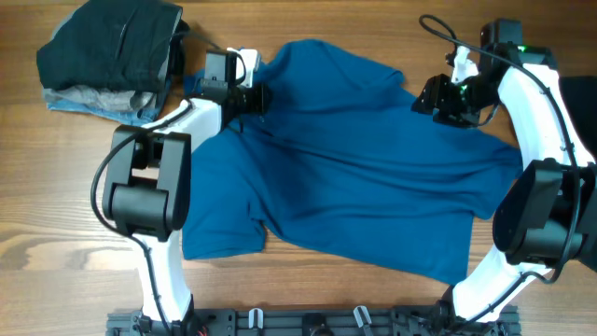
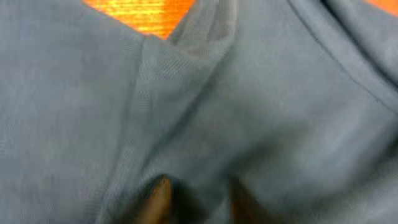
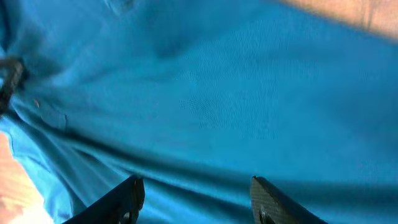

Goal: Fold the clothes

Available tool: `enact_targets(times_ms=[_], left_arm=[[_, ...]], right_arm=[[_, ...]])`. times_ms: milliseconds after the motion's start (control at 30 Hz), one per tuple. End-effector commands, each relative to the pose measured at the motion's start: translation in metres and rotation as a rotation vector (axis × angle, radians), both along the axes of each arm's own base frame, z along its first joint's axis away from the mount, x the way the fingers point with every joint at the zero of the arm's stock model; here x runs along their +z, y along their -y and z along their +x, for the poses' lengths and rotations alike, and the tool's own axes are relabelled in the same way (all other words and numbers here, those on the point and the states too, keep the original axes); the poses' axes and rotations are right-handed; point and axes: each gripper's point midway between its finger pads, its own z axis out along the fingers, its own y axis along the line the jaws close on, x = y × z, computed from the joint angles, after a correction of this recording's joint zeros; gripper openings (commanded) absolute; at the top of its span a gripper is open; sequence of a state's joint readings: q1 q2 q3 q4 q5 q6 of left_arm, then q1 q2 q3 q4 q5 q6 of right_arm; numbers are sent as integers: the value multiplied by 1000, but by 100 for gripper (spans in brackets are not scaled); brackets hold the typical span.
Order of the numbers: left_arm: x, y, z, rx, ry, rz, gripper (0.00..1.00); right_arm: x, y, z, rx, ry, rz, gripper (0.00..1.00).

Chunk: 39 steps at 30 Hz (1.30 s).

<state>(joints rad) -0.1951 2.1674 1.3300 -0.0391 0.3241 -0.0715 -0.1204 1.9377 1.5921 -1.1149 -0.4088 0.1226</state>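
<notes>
Your left gripper [image 2: 199, 202] sits low in its wrist view, its two fingers [image 2: 158, 199] drawn fairly near each other, with a soft ridge of shirt [image 1: 354, 177] cloth running up between them. You cannot tell whether they have it pinched; the picture is blurred there. From overhead, that gripper is at the shirt's upper left edge. Your right gripper [image 3: 196, 196] is over the shirt's upper right part, jaws standing apart above smooth blue cloth. You see the shirt spread and rumpled across the middle of the table [image 1: 56, 215], between your two arms. A pile [image 1: 112, 51] of dark garments lies at the far left corner, just beyond your left gripper and apart from the shirt.
</notes>
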Motion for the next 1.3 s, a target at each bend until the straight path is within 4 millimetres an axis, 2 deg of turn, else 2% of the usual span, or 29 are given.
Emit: enact_targets(times_ms=[0, 33, 67, 100, 133, 167, 200, 267, 333, 400, 467, 533, 633, 733, 800, 833, 867, 900, 967, 1033, 1100, 1133, 1167, 1200, 1267], left_arm=[[-58, -53, 1, 130, -75, 189, 11], [-71, -87, -1, 254, -118, 258, 13], [-81, -126, -7, 419, -169, 318, 24], [-86, -164, -16, 595, -231, 312, 24], [-88, -177, -18, 611, -263, 242, 24], [-84, -179, -15, 561, -265, 169, 27], [-79, -177, -12, 512, -256, 124, 33], [-64, -160, -8, 375, -220, 61, 40], [-48, -139, -4, 286, -181, 33, 47], [-28, -116, 0, 232, -143, 11, 55], [-10, -98, 1, 196, -115, 5, 58], [2, -84, 2, 168, -90, 4, 61], [14, -62, -2, 124, -75, 3, 65], [19, -48, -11, 96, -94, 8, 66], [22, -38, -18, 75, -111, 12, 66], [23, -35, -21, 68, -118, 13, 66], [24, -34, -23, 65, -123, 14, 66], [25, -33, -25, 63, -128, 15, 67], [29, -32, -28, 60, -134, 15, 71], [32, -32, -27, 63, -129, 12, 76], [37, -29, -27, 59, -125, -8, 85], [40, -22, -29, 35, -130, -44, 86], [41, -18, -30, 22, -133, -59, 86], [41, -15, -31, 26, -138, -67, 88], [43, -11, -32, 17, -133, -67, 89]], right_arm=[[0, 11, -15, -27, -52, -70, 63], [-7, 19, -24, -61, -101, -118, 64], [-14, 29, -35, -117, -160, -175, 66], [-21, 43, -45, -190, -213, -231, 68], [-25, 53, -49, -231, -234, -255, 70], [-30, 64, -49, -259, -230, -267, 76], [-35, 73, -48, -277, -216, -269, 77], [-44, 86, -40, -284, -166, -268, 80], [-51, 91, -26, -206, -74, -267, 85], [-54, 88, -19, -136, -29, -255, 83], [-61, 94, -20, -148, -46, -289, 80], [-69, 99, -14, -154, -37, -306, 67], [-88, 105, 9, -182, 15, -313, 58], [-110, 110, 29, -221, 58, -312, 50], [-131, 112, 37, -221, 63, -314, 36], [-139, 116, 36, -227, 51, -333, 20], [-144, 122, 36, -251, 44, -355, 10], [-146, 134, 39, -289, 54, -394, 4], [-138, 158, 58, -350, 146, -424, 4], [-118, 188, 86, -418, 285, -438, 4], [-87, 208, 120, -455, 466, -400, 4], [-71, 211, 136, -452, 556, -367, 6], [-61, 206, 145, -428, 605, -323, 54], [-56, 201, 148, -414, 618, -296, 86], [-48, 197, 144, -399, 610, -283, 87]])
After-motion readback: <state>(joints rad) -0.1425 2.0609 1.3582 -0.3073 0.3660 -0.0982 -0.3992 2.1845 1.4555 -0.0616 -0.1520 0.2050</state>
